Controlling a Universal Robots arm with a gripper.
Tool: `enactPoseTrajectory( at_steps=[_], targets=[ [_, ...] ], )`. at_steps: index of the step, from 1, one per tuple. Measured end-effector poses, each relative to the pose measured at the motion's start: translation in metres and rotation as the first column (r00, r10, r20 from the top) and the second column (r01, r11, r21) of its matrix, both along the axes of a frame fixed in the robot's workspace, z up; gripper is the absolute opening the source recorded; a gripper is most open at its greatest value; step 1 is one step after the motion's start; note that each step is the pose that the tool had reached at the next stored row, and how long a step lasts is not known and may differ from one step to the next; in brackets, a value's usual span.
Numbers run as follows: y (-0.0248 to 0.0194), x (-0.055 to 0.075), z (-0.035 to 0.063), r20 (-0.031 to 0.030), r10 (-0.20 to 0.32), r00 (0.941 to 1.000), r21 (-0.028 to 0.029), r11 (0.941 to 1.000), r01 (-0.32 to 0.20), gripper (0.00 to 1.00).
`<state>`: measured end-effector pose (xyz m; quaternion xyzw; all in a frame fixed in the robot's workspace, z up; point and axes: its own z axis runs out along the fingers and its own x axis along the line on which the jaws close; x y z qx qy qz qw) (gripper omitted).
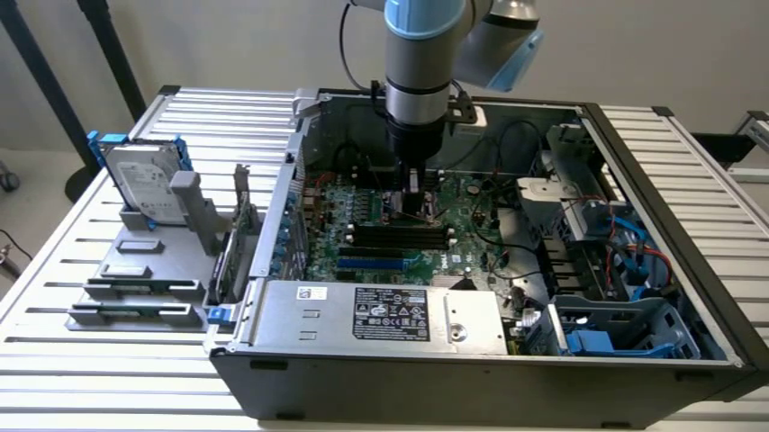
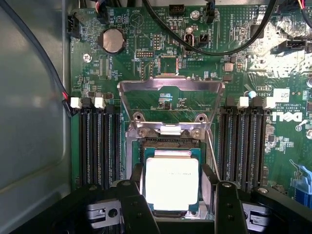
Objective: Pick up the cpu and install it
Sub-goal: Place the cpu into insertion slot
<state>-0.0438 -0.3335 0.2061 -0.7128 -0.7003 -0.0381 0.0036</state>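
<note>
Square silver-topped cpu [image 2: 171, 183], green-edged, lying flat over open socket [image 2: 165, 143].

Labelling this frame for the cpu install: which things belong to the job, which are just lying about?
Job: cpu, held in gripper; socket beneath it; raised load plate.
Lying about: hard drive on grey fixture; power supply; memory slots; coin cell.

Arm [image 1: 420, 63] is hanging vertical, wrist pointing straight down — gripper [image 2: 173, 176] is pinching the cpu [image 2: 171, 187] between both fingers [image 2: 137, 176].
</note>
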Motion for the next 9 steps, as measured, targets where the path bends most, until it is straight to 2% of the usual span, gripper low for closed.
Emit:
enactPoseTrajectory(
  at_steps=[9],
  targets=[
    [0.0008, 0.0017, -0.0027, -0.0016, -0.001, 1.0, 0.0, 1.0, 0.001, 0.55]
  ],
)
